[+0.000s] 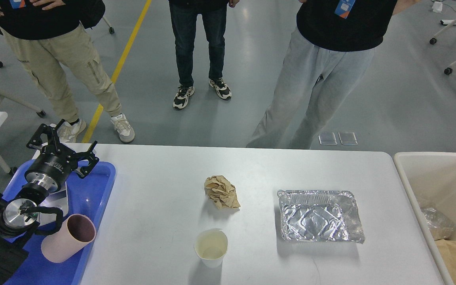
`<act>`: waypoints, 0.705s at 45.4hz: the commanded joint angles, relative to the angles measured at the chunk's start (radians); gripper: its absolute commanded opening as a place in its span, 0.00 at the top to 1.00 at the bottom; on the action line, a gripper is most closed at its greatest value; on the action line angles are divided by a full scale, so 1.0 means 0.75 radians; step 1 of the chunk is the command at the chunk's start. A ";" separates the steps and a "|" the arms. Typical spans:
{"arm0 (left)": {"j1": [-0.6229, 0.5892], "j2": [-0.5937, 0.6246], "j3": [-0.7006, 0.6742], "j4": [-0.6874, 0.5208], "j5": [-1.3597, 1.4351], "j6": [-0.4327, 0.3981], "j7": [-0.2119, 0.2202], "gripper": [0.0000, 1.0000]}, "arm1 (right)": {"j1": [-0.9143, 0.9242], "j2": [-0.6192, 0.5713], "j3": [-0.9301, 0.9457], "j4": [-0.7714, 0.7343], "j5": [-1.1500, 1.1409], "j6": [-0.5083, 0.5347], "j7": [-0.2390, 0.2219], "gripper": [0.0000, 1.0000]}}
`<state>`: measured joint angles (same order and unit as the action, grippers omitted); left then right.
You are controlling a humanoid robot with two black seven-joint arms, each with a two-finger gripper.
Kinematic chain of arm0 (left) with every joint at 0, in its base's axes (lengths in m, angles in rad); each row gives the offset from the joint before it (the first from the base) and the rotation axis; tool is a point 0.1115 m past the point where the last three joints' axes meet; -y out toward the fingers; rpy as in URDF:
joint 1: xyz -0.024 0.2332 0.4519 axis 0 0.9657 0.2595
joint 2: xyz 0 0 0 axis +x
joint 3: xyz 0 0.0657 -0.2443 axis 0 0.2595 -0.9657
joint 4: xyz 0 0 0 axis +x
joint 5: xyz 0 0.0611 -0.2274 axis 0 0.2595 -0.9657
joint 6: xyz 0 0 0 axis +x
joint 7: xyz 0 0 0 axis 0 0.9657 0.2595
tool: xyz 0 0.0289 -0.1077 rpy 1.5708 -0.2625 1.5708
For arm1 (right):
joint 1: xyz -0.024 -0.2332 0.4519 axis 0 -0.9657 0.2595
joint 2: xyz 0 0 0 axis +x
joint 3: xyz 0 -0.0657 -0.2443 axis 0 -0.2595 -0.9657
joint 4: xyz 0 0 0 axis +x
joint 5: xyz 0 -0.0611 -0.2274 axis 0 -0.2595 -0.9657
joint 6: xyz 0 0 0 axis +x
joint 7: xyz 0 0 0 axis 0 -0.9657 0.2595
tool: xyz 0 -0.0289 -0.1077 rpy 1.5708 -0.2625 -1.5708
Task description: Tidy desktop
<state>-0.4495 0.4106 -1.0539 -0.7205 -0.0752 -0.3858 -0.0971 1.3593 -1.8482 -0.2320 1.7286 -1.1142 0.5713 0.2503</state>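
I see a glossy grey floor (390,91) crossed by a yellow line (119,65), three people standing (heads cropped), and wheeled chair legs (451,25) at right.

head view — high, facing forward and down | desktop (251,170) near — floor beyond

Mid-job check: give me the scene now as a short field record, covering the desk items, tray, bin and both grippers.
desktop: holds three loose items
crumpled brown paper: centre of the desk
paper cup: upright, near edge, in front of the paper
foil container: right of centre, open side up
blue tray: left end, pink cup lying on its side in it
cream bin: right end, holds some waste
left gripper: open, above the tray's far end, holding nothing
right gripper: not in view
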 commanded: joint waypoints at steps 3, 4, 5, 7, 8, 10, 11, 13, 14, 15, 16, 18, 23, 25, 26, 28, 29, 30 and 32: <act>0.000 0.003 0.000 -0.001 0.000 0.003 0.001 0.03 | 0.000 0.128 0.005 -0.010 0.035 -0.019 -0.039 0.04; 0.000 0.003 0.000 -0.001 0.000 0.003 0.001 0.03 | 0.000 0.151 0.005 -0.016 0.039 -0.021 -0.043 0.04; 0.000 0.003 0.000 -0.001 0.000 0.003 0.001 0.03 | 0.000 0.171 0.003 -0.026 0.040 -0.023 -0.047 0.04; 0.000 0.003 0.000 -0.001 0.000 0.005 0.001 0.03 | -0.002 0.218 0.000 -0.049 0.042 -0.027 -0.053 0.04; 0.000 0.001 0.000 -0.001 0.000 0.007 0.001 0.03 | -0.004 0.251 -0.004 -0.061 0.040 -0.032 -0.053 0.04; 0.000 0.001 0.000 -0.001 0.000 0.007 0.001 0.03 | -0.015 0.300 -0.006 -0.088 0.035 -0.038 -0.056 0.04; 0.000 -0.001 0.000 -0.001 0.000 0.007 0.001 0.03 | -0.021 0.329 -0.006 -0.104 0.035 -0.044 -0.056 0.04; 0.000 -0.001 0.000 -0.001 0.000 0.009 0.001 0.03 | -0.035 0.386 -0.006 -0.147 0.035 -0.062 -0.058 0.04; 0.000 -0.003 0.000 -0.001 0.000 0.009 0.001 0.03 | -0.043 0.417 -0.008 -0.167 0.035 -0.072 -0.058 0.04; 0.000 -0.003 0.000 -0.001 0.000 0.009 0.001 0.03 | -0.051 0.449 -0.010 -0.188 0.033 -0.085 -0.060 0.04; 0.000 -0.003 0.000 -0.001 0.000 0.009 0.001 0.03 | -0.059 0.484 -0.010 -0.216 0.031 -0.093 -0.062 0.04; 0.000 -0.003 0.002 -0.001 0.000 0.009 0.001 0.03 | -0.078 0.562 -0.012 -0.276 0.033 -0.113 -0.064 0.05; 0.000 -0.003 0.002 -0.001 0.002 0.011 0.001 0.03 | -0.125 0.714 -0.012 -0.401 0.037 -0.146 -0.064 0.05; 0.002 0.001 0.002 -0.001 0.002 0.009 -0.001 0.03 | -0.162 0.875 -0.016 -0.501 0.040 -0.175 -0.062 0.05; 0.002 0.003 0.002 -0.001 0.002 0.009 0.001 0.03 | -0.168 0.918 -0.016 -0.531 0.040 -0.181 -0.062 0.05; 0.008 0.005 0.002 0.001 0.000 0.009 0.001 0.03 | -0.184 0.995 -0.018 -0.595 0.040 -0.191 -0.060 0.05; 0.014 0.007 0.002 0.001 0.002 0.009 -0.001 0.03 | -0.194 1.034 -0.018 -0.631 0.037 -0.195 -0.058 0.05; 0.018 0.009 0.000 -0.001 0.002 0.009 -0.001 0.03 | -0.207 1.073 -0.018 -0.664 0.037 -0.199 -0.054 0.05; 0.025 0.011 0.000 0.001 0.002 0.007 -0.001 0.03 | -0.239 1.151 -0.016 -0.730 0.033 -0.205 -0.047 0.05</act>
<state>-0.4443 0.4135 -1.0525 -0.7211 -0.0742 -0.3780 -0.0966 1.2269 -1.1348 -0.2444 1.3049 -1.0851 0.4334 0.2046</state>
